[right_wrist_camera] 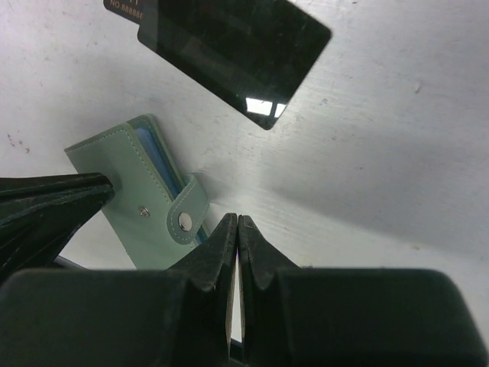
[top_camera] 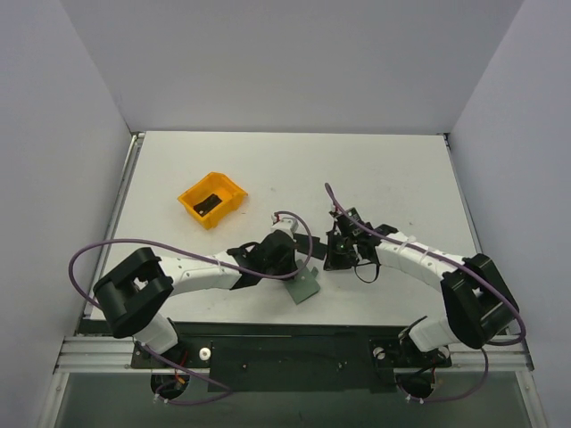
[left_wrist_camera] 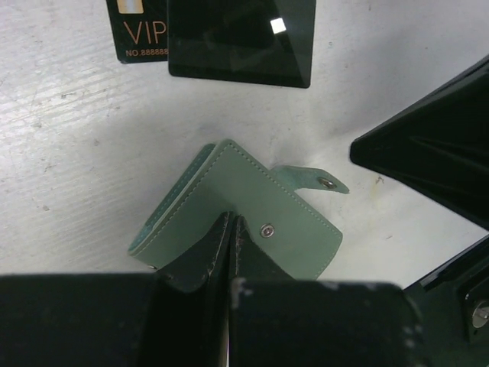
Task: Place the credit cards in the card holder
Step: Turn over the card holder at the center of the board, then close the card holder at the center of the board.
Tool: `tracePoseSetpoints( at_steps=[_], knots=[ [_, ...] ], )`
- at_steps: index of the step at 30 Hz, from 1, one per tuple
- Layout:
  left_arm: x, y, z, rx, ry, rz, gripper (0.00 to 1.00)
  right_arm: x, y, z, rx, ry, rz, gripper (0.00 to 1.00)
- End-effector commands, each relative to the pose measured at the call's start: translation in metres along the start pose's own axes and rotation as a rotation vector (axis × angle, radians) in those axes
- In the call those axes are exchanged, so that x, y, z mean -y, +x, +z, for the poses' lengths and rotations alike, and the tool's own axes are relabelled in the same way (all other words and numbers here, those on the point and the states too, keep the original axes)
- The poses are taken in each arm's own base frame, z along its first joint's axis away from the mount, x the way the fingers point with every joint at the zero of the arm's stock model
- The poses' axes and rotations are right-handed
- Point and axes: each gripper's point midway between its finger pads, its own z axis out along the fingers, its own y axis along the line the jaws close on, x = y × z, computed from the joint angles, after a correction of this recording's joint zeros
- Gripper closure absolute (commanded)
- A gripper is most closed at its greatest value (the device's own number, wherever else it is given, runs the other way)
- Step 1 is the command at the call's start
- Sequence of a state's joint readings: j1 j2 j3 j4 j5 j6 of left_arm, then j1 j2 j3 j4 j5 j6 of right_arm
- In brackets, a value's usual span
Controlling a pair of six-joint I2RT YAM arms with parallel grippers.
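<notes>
Jaws of the right claw (right_wrist_camera: 238,222) are pressed together with nothing visible between them, tips low over the table (right_wrist_camera: 397,153). Just beside those tips, on their left in the right wrist view, lies the wallet (right_wrist_camera: 141,187). Its tab (right_wrist_camera: 186,220) is unsnapped and points toward the claw, and blue lining shows at the gaping edge. The left claw (left_wrist_camera: 231,223) pinches the wallet's cover on the side away from the tab, so the wallet sits between the two claws. Beyond the wallet, straight ahead of the right claw, two black cards (right_wrist_camera: 237,53) lie flat on the table, the plain card (left_wrist_camera: 241,38) partly over the VIP card (left_wrist_camera: 137,30). The plain card's long axis runs slantwise across the right claw's line of reach, with one corner turned toward it. As the left claw is busy holding the wallet, the right looks like the one to go to the wallet's tab and open edge. Far from the wallet on the left arm's side stands a bin (top_camera: 212,198) with something dark inside; whether that is a card I cannot tell.
</notes>
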State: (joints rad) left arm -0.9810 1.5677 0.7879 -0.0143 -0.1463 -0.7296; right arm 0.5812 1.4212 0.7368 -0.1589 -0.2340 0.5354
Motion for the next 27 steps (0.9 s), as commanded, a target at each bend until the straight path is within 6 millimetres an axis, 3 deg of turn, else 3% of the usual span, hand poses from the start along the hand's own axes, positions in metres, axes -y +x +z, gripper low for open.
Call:
tracePoseSetpoints(
  at_steps=[1, 15, 27],
  knots=[
    [0.022, -0.009, 0.002, 0.036, 0.081, -0.026, 1.0, -0.011, 0.002, 0.007, -0.026, -0.083, -0.007, 1.0],
    [0.009, 0.02, 0.011, -0.029, 0.055, -0.051, 1.0, -0.033, 0.008, 0.011, -0.087, -0.225, -0.021, 1.0],
    [0.006, 0.021, 0.012, -0.03, 0.041, -0.059, 1.0, -0.048, 0.013, 0.015, -0.124, -0.319, -0.01, 1.0]
  ],
)
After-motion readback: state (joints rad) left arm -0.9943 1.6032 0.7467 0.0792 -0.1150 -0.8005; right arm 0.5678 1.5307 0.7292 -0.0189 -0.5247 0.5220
